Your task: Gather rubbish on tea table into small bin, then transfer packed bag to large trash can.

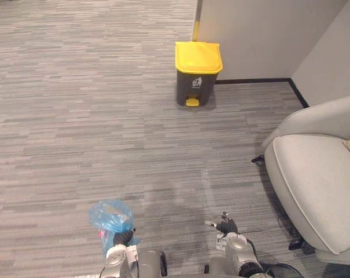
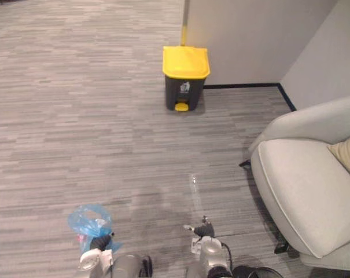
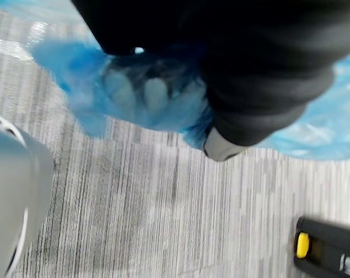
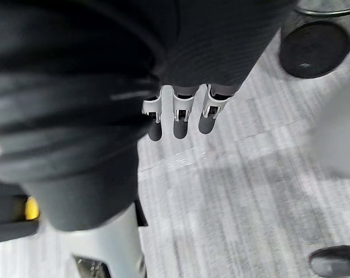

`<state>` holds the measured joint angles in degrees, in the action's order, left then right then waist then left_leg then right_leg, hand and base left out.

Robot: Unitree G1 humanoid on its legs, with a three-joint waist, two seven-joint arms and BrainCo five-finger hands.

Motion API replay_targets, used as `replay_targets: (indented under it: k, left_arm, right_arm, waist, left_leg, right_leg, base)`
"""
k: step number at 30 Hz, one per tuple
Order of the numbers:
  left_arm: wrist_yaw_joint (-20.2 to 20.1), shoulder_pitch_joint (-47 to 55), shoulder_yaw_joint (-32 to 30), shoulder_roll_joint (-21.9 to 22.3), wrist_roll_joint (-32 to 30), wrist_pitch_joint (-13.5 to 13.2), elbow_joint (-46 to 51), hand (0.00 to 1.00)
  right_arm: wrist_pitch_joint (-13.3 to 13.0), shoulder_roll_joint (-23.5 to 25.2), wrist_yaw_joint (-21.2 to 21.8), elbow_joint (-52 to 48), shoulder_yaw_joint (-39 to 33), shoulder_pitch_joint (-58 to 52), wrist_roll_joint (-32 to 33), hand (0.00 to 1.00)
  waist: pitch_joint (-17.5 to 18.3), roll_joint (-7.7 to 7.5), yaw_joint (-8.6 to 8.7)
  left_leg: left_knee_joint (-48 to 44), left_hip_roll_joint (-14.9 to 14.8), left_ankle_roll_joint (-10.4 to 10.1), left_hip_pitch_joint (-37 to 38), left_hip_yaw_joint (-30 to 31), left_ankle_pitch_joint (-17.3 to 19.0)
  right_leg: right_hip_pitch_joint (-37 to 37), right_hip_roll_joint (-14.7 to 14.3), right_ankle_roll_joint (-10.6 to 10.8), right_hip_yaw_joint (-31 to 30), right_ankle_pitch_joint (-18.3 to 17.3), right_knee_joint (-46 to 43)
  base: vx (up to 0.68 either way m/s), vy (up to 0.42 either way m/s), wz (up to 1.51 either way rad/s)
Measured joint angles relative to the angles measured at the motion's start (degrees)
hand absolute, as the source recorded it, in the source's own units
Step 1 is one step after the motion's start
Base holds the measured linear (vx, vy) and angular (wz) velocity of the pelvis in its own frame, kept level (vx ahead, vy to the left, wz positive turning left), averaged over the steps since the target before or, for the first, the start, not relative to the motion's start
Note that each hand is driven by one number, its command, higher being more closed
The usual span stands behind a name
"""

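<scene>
My left hand (image 1: pixel 123 238) is low at the bottom left of the head views, shut on a crumpled blue plastic rubbish bag (image 1: pixel 109 217) with something pink inside. In the left wrist view the blue bag (image 3: pixel 122 98) wraps over my curled fingers. My right hand (image 1: pixel 225 225) is at the bottom centre-right above the carpet and holds nothing. Its fingers (image 4: pixel 176 119) hang straight and relaxed. The large trash can (image 1: pixel 198 73), dark grey with a shut yellow lid and yellow pedal, stands far ahead against the wall.
A light grey armchair (image 1: pixel 316 179) fills the right side, with a tan cushion (image 2: pixel 347 155) on its seat. Walls meet in a corner behind the trash can. Grey striped carpet (image 1: pixel 105 127) lies open between me and the can.
</scene>
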<state>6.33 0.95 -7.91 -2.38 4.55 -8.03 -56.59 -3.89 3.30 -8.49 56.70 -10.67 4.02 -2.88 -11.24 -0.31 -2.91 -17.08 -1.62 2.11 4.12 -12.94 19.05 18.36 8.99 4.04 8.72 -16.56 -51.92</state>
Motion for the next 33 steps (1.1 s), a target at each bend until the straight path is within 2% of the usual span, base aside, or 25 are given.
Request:
replay_targets:
  k: [1, 2, 3, 4, 5, 6, 7, 8, 9, 11, 12, 14, 15, 16, 17, 19, 20, 21, 22, 23, 25, 27, 29, 31, 33]
  left_arm:
    - [0.0, -0.3, 0.0, -0.1, 0.0, 0.0, -0.3, 1.0]
    - [0.0, -0.8, 0.2, -0.1, 0.0, 0.0, -0.3, 1.0]
    - [0.0, -1.0, 0.4, -0.3, 0.0, -0.1, -0.3, 1.0]
    - [-0.1, -0.9, 1.6, -1.2, 0.0, -0.1, -0.6, 1.0]
    - [-0.1, -0.8, 2.3, -1.4, 0.0, 0.0, -1.1, 1.0]
    - [-0.1, -0.6, 2.2, -1.0, 0.0, 0.0, -2.2, 1.0]
    - [-0.2, -0.5, 2.2, -0.9, -0.1, -0.1, -2.4, 1.0]
    - [-0.3, 0.0, 2.1, 0.0, -0.1, 0.0, -2.6, 1.0]
    - [-0.3, 0.0, 1.9, 0.3, -0.2, 0.0, -2.5, 1.0]
    - [-0.4, 0.0, -0.3, 2.1, -0.6, -0.1, -2.3, 1.0]
    - [-0.4, 0.3, -1.5, 3.0, -0.7, -0.2, -0.7, 1.0]
    - [-0.5, 0.4, -2.3, 3.6, -1.0, -0.2, 1.1, 1.0]
    - [-0.5, 0.3, -2.2, 3.4, -1.0, -0.2, 2.3, 1.0]
    - [-0.5, 0.3, -2.3, 3.4, -1.0, -0.3, 2.7, 1.0]
    - [-0.6, 0.1, -2.3, 3.5, -1.0, -0.4, 3.4, 1.0]
    - [-0.6, -0.4, -2.2, 3.6, -1.1, -0.4, 3.7, 1.0]
    - [-0.8, -0.3, -2.1, 3.7, -1.1, -0.4, 3.6, 1.0]
    - [-0.8, -0.2, -2.0, 3.8, -1.0, -0.4, 3.4, 1.0]
    - [-0.9, -0.1, -1.5, 3.9, -1.0, -0.5, 2.7, 1.0]
    - [-0.9, -0.2, -1.1, 2.6, -1.0, -0.5, 2.5, 1.0]
    - [-0.9, -0.5, -1.1, 1.5, -1.0, -0.4, 2.0, 1.0]
    - [-0.9, -0.2, -1.1, 0.9, -1.0, -0.3, 0.8, 1.0]
    - [-0.9, 0.4, 1.0, -0.3, -1.1, 0.0, -0.3, 1.0]
    - [-0.9, 0.7, 1.7, -0.7, -1.1, 0.2, -0.5, 1.0]
    - [-0.8, 0.6, 1.7, -0.7, -1.1, 0.5, -1.4, 1.0]
  right_arm:
    - [0.0, -0.4, 0.0, 0.1, 0.3, 0.3, -0.2, 0.0]
    - [0.0, -1.2, 0.1, 0.4, 0.8, 0.6, -1.1, 0.0]
    - [0.0, -1.3, 0.1, 0.4, 0.9, 0.8, -1.2, 0.0]
    - [0.1, -1.7, 0.1, 0.5, 0.9, 1.0, -1.6, 0.0]
    - [0.0, -2.1, 0.1, 0.5, 0.9, 0.9, -1.6, 0.0]
    - [0.1, -3.4, 0.1, 1.1, 0.8, 1.1, -1.6, 0.0]
    - [0.1, -3.3, 0.1, 1.0, 0.7, 1.4, -1.6, 0.0]
    - [0.2, -3.5, 0.1, 1.0, -0.6, 1.6, -1.6, 0.0]
    - [0.3, -3.5, 0.1, 1.0, -1.0, 1.4, -1.6, 0.0]
    - [0.5, -3.5, 0.0, 0.5, -0.2, -0.3, -1.5, 0.0]
    - [0.5, -3.1, 0.0, 0.3, 1.2, -0.9, -1.5, 0.0]
    - [0.5, -2.3, 0.0, 0.3, 1.8, -1.4, -1.3, 0.0]
    - [0.6, -1.7, 0.0, 0.3, 1.6, -1.6, -1.0, 0.0]
    - [0.6, -1.5, 0.0, 0.3, 1.3, -1.6, -1.0, 0.0]
    - [0.6, -1.2, -0.2, 0.3, 0.1, -1.7, -1.0, 0.0]
    - [0.6, -1.2, -0.5, 0.3, -1.1, -1.8, -0.9, 0.0]
    - [0.6, -1.3, -0.7, 0.3, -1.7, -1.9, -0.9, 0.0]
    - [0.6, -1.6, -0.8, 0.4, -1.7, -2.0, -0.9, 0.0]
    - [0.6, -2.8, -0.8, 0.9, -1.7, -2.1, -0.9, 0.0]
    - [0.9, -1.9, -0.8, 1.6, -1.4, -1.8, -1.0, 0.0]
    - [1.0, -1.5, -0.8, 1.8, -2.0, -1.8, -1.0, 0.0]
    - [1.0, -1.4, -0.6, 1.8, -2.4, -2.0, -1.0, 0.0]
    - [1.0, -0.9, -0.3, 1.8, -2.1, -2.9, -1.5, 0.0]
    - [1.0, -0.9, -0.1, 1.0, -2.1, -2.9, -1.6, 0.0]
    - [1.0, -1.1, 0.0, 0.9, -2.1, -2.5, -1.6, 0.0]
  waist:
    - [0.1, -0.11, 0.15]
    - [0.0, 0.03, 0.47]
    - [0.0, 0.03, 0.58]
    - [0.0, -0.65, 1.19]
    - [0.1, -1.05, 1.68]
    - [0.3, 0.49, 2.12]
    - [0.3, 0.69, 2.05]
    - [0.3, 0.93, 2.26]
    - [0.2, 1.06, 2.35]
    - [0.3, 1.6, 2.54]
    - [0.3, 1.87, 2.32]
    - [0.5, 2.31, 1.47]
    - [0.5, 1.62, 1.17]
    - [0.5, 1.5, 0.97]
    - [0.4, 1.29, 0.22]
    - [0.1, 0.76, -0.3]
    - [0.3, 0.94, -0.29]
    - [0.6, 1.36, -0.3]
    - [1.2, 2.45, -0.58]
    - [2.0, -0.19, -0.53]
    - [2.2, -1.75, -0.73]
    - [2.2, -1.77, -0.85]
    - [2.2, -1.47, -0.23]
    - [2.0, -1.1, 0.07]
    - [1.9, -1.03, 0.14]
  left_leg:
    - [1.8, -0.1, 0.0, 1.9, -0.1, 0.0]
    - [3.9, -0.7, 0.0, 3.4, -0.1, 0.0]
    - [4.6, -0.8, 0.0, 4.0, 0.0, 0.0]
    - [6.6, -0.5, -0.6, 5.8, 1.1, -0.2]
    - [7.1, -0.6, -1.9, 6.9, 2.3, -0.2]
    - [6.8, -2.3, -3.5, 7.8, 4.0, -0.6]
    - [6.5, -2.7, -4.9, 7.8, 4.5, -1.4]
    - [3.6, -2.7, -7.3, 7.9, 6.7, -3.6]
    - [1.8, -2.8, -7.7, 7.7, 7.2, -4.2]
    - [-13.4, -4.7, -7.9, 3.4, 8.0, -7.9]
    - [-26.9, -6.9, -8.3, -2.0, 7.4, -13.8]
    - [-41.5, -11.3, -7.2, -11.2, 4.5, -8.6]
    - [-41.7, -11.8, -6.7, -15.2, 2.7, -5.9]
    - [-40.8, -11.9, -6.5, -16.2, 2.0, -5.2]
    - [-35.1, -11.8, -5.9, -18.9, 0.2, -3.2]
    - [-24.0, -10.4, -5.8, -21.2, -1.2, -3.2]
    - [-12.8, -8.5, -5.6, -21.8, -0.7, -6.1]
    - [-8.2, -7.8, -5.9, -21.6, -0.2, -8.3]
    - [-3.2, -7.1, -4.9, -21.3, 1.2, -15.9]
    - [-2.5, -3.8, -4.1, -20.6, 0.6, -14.2]
    - [-4.6, -2.2, -2.9, -20.7, -0.7, -10.4]
    - [-5.1, -1.2, -2.6, -17.7, -1.7, -7.5]
    - [-5.0, -0.5, -1.2, -11.6, -2.5, -4.2]
    - [-4.2, -0.4, -0.9, -8.2, -2.5, -2.6]
    - [-0.3, -0.5, -0.7, -2.8, -2.1, -2.3]
  right_leg:
    - [1.8, -0.3, -1.0, 3.3, -0.4, 6.3]
    - [4.0, -2.0, -1.6, 4.9, 1.3, 16.1]
    - [4.4, -2.4, -1.6, 5.1, 2.7, 19.5]
    - [4.7, -3.6, -2.6, 5.2, 10.1, 30.6]
    - [4.2, -4.1, -4.9, 4.7, 15.5, 31.8]
    - [3.4, -5.2, -7.6, 4.7, 15.7, 30.6]
    - [3.5, -5.2, -8.1, 4.8, 14.6, 29.6]
    - [2.6, -5.0, -8.4, 5.4, 11.0, 26.6]
    - [1.5, -5.2, -8.6, 5.7, 10.2, 26.6]
    - [-4.4, -6.4, -8.4, 6.8, 8.0, 29.2]
    - [-9.0, -7.6, -9.2, 6.6, 7.1, 32.5]
    - [-14.5, -9.3, -10.2, 5.8, 5.7, 35.9]
    - [-17.0, -9.0, -9.8, 5.3, 5.3, 37.6]
    - [-17.8, -8.9, -9.7, 5.0, 5.3, 38.0]
    - [-20.2, -8.2, -9.0, 4.3, 5.3, 39.8]
    - [-23.0, -6.8, -7.2, 3.8, 4.7, 41.7]
    - [-24.6, -5.5, -5.5, 3.6, 3.8, 42.6]
    - [-24.9, -5.4, -4.6, 3.4, 3.3, 42.8]
    - [-25.7, -5.6, -2.7, 2.5, 2.1, 43.2]
    - [-26.3, -2.8, -1.7, 1.1, 1.4, 43.7]
    - [-25.9, -0.5, -0.5, -0.6, 0.7, 40.9]
    - [-23.5, 1.1, -0.2, -3.2, 0.9, 31.1]
    - [-15.9, 2.9, 3.6, -6.4, 3.6, 8.9]
    - [-10.3, 2.9, 2.1, -5.4, 2.7, -0.4]
    - [-6.0, 2.0, 0.1, -1.4, 0.0, -1.3]
  base:
    - [0.43, -0.095, 0.04]
    - [0.43, -0.123, 0.11]
    - [0.46, -0.17, 0.31]
    - [0.35, -0.135, 0.35]
    - [0.48, -0.188, 0.33]
    - [0.4, -0.145, 0.1]
    - [0.58, -0.232, 0.05]
    - [0.47, -0.19, 0.09]
    - [0.57, -0.24, 0.2]
    - [0.42, -0.147, 0.15]
    - [0.42, -0.082, -0.06]
    - [0.47, -0.031, -0.27]
    - [0.3, -0.002, -0.24]
    - [0.37, 0.025, -0.27]
    - [0.29, 0.055, -0.27]
    - [0.41, 0.135, -0.18]
    - [0.36, 0.184, -0.04]
    - [0.34, 0.24, -0.12]
    - [0.38, 0.267, 0.03]
    - [0.4, 0.269, 0.08]
    - [0.48, 0.256, 0.0]
    - [0.5, 0.261, -0.22]
    - [0.37, 0.13, -0.07]
    - [0.38, 0.059, 0.04]
    - [0.47, 0.006, 0.11]
